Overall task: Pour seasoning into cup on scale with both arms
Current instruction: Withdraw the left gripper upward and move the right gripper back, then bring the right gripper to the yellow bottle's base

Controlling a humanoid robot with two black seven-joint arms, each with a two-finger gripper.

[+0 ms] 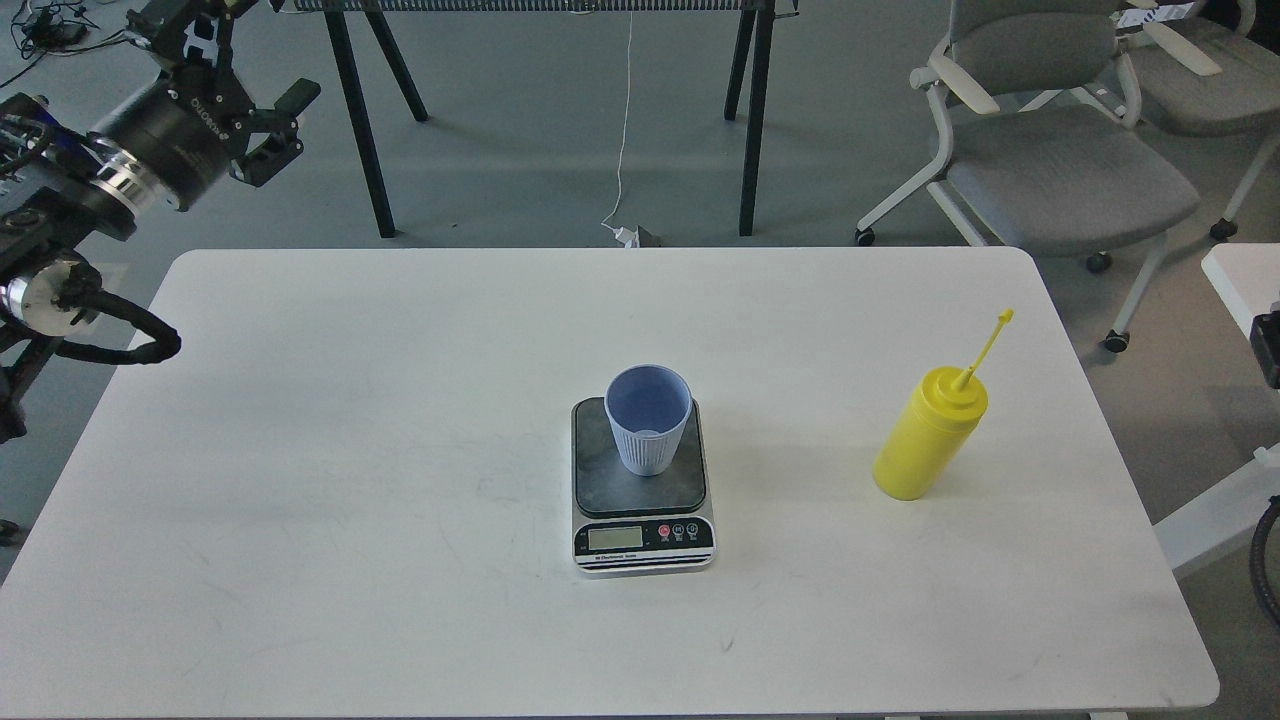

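The yellow seasoning bottle (pixel 928 432) stands upright on the right part of the white table (pixel 350 420), its thin cap strap sticking up to the right. The pale blue ribbed cup (pixel 648 420) stands upright on the dark plate of the scale (pixel 600 482) at the table's middle. My left gripper (pixel 252 55) is open and empty, high beyond the table's far left corner, far from the cup and bottle. My right gripper is out of view; only a dark piece of the right arm (pixel 1267 350) shows at the right edge.
Black trestle legs (pixel 360 130) and a white cable (pixel 622 130) stand beyond the table's far edge. Grey office chairs (pixel 1060 170) are at the back right. A second white table's corner (pixel 1235 265) is at the right.
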